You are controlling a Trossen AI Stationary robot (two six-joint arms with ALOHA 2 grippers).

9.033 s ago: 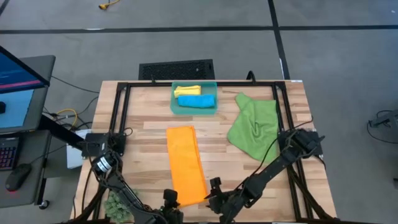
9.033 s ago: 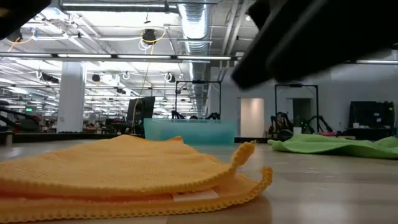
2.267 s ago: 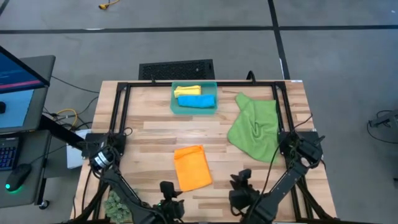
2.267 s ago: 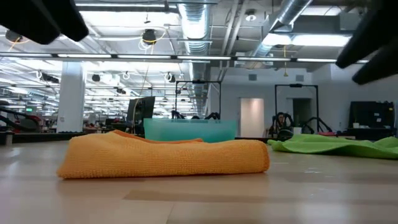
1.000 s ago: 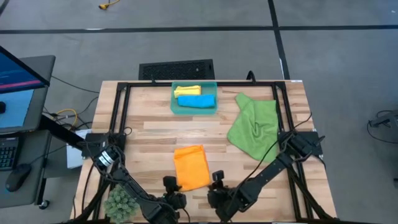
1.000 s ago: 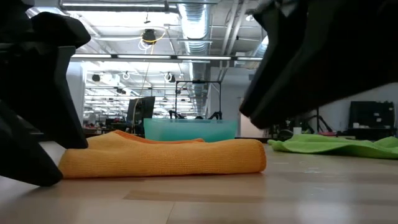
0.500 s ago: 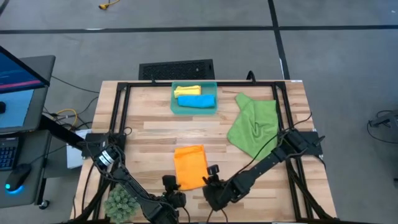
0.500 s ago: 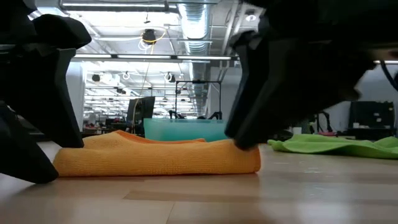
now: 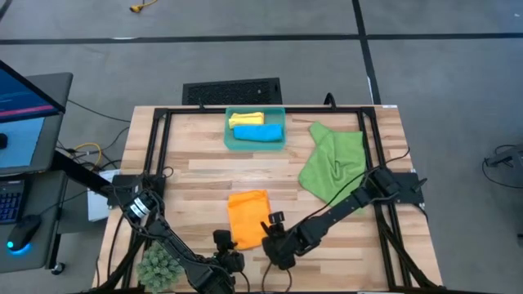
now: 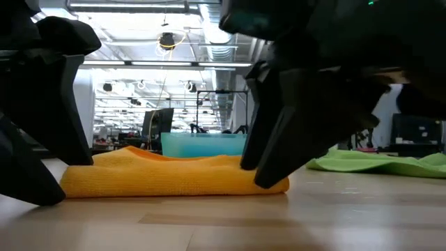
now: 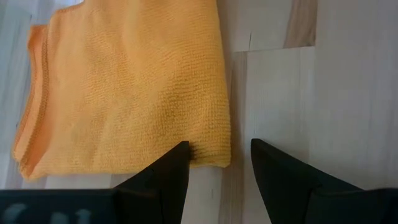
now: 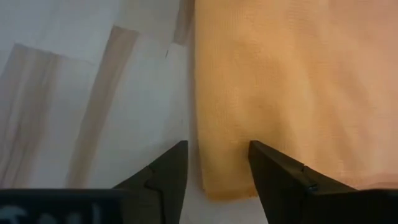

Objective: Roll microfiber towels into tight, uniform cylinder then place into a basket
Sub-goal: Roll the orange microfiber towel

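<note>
The orange towel [image 9: 248, 217] lies folded flat on the table. My left gripper [image 9: 222, 238] is open at the towel's near left corner [image 11: 214, 155], which reaches between the fingers in the left wrist view. My right gripper [image 9: 273, 224] is open at the near right corner [image 12: 217, 183], one finger over the cloth and one over bare wood. In the low view the left fingers [image 10: 73, 132] stand at the towel's left end and the right fingers [image 10: 268, 164] at its right end. The basket [image 9: 231, 140] at the far side holds a yellow roll [image 9: 246, 119] and a blue roll [image 9: 259, 132]. My left gripper comes slanting down from the near side, its fingers on either side of the towel's corner; I cannot tell whether they touch the cloth. My right gripper comes slanting down at the towel's right end [image 10: 282, 183]; I cannot tell whether its fingers touch the cloth.
A green towel [image 9: 335, 167] lies crumpled at the right, partly under the right arm. A black frame [image 9: 159, 155] runs round the table top. A green plant-like object [image 9: 155, 268] sits at the near left corner. Bare wood lies between the orange towel and the basket.
My right gripper has moved toward the table's left edge, up to the orange towel's near right corner, and its fingers have opened wider. The towel lies where it was.
</note>
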